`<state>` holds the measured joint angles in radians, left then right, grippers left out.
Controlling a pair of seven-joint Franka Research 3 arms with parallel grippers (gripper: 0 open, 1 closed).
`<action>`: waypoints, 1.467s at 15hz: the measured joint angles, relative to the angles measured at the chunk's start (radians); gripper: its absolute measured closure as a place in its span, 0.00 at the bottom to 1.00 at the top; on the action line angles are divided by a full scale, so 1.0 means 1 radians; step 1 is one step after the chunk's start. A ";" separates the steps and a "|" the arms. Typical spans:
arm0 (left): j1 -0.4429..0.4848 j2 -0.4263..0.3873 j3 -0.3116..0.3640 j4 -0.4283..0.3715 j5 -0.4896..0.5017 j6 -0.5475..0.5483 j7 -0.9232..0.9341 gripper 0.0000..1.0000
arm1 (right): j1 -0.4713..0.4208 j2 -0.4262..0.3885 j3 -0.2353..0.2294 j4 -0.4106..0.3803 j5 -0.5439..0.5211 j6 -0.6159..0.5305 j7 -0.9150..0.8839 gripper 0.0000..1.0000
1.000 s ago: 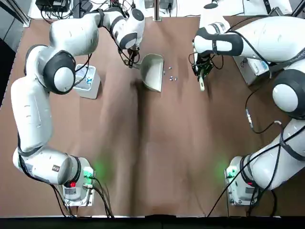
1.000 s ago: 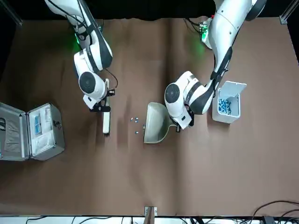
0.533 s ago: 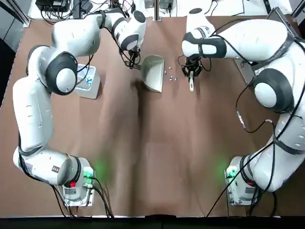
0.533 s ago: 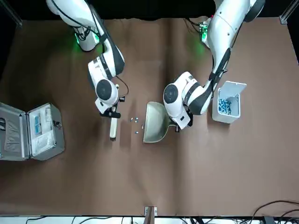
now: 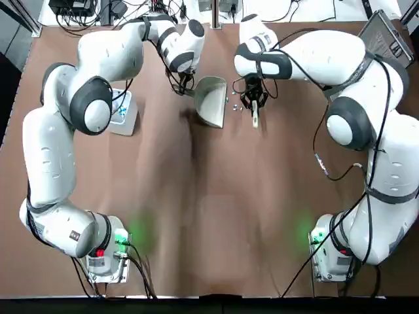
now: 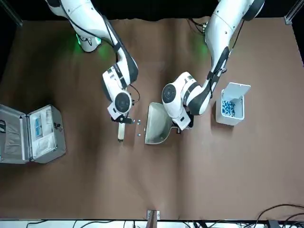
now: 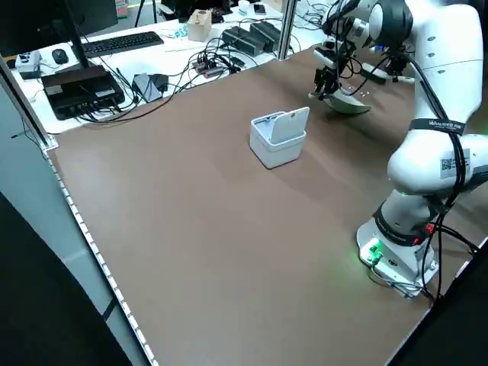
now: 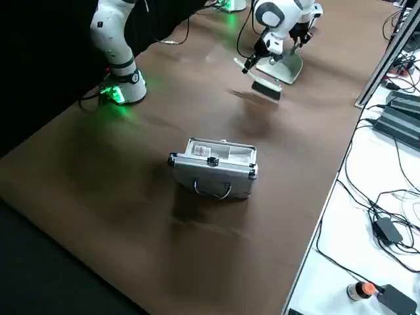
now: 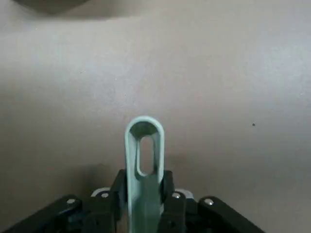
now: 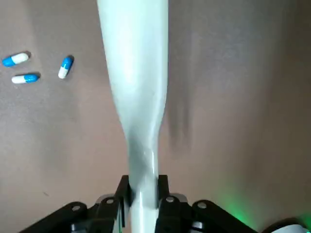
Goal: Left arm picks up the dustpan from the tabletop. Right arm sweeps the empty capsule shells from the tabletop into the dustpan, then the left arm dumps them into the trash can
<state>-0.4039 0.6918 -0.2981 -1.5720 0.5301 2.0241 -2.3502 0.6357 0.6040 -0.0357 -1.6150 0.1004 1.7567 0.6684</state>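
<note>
Left gripper [image 5: 180,87] is clamped on handle of the dustpan [image 5: 211,100], pan on the table centre-far. Right gripper [image 5: 253,101] grips the brush [image 6: 121,131], just beside the capsule shells [image 6: 138,125], w/ trash can [image 6: 231,109] further on left side.

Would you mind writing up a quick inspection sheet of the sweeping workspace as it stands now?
Surface: brown table, bare in the middle.
Dustpan: held by its handle in the left gripper, mouth facing the capsules.
Capsule shells: a few blue-and-white ones lie on the table between the dustpan and the brush.
Brush: held in the right gripper, just beside the capsules.
Trash can: flap lid up, blue bits inside.
Clutter: open silver case at the table's edge on the robot's right.
Grippers: both shut on their tools.
Cables: black cables run along both arms.
Surroundings: keyboard, boxes and wiring on a neighbouring desk.
</note>
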 joint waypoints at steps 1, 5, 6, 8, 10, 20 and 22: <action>0.000 0.000 0.000 0.000 0.000 0.000 0.000 0.67 | 0.006 0.012 0.000 0.008 0.000 0.000 0.005 0.74; 0.000 0.000 0.001 0.006 0.001 -0.007 0.000 0.67 | 0.015 0.027 0.000 0.016 0.025 0.025 0.010 0.74; 0.000 0.000 0.002 0.008 0.010 -0.015 0.000 0.67 | 0.015 0.028 0.000 0.016 0.044 0.042 0.010 0.74; 0.000 0.000 0.002 0.013 0.029 -0.026 -0.001 0.67 | 0.015 0.030 0.000 0.016 0.061 0.064 0.006 0.74; -0.003 0.000 0.002 0.014 0.033 -0.032 -0.001 0.67 | 0.012 0.031 -0.002 0.016 0.096 0.070 -0.028 0.74; -0.014 0.000 0.003 0.016 0.039 -0.043 -0.007 0.67 | -0.029 0.031 -0.010 -0.002 0.116 0.098 -0.062 0.74; -0.014 0.000 0.003 0.016 0.039 -0.043 -0.007 0.67 | -0.029 0.030 -0.008 -0.028 0.116 0.147 -0.066 0.74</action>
<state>-0.4178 0.6919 -0.2950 -1.5564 0.5695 1.9807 -2.3568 0.6070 0.6344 -0.0441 -1.6425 0.2163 1.9039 0.6026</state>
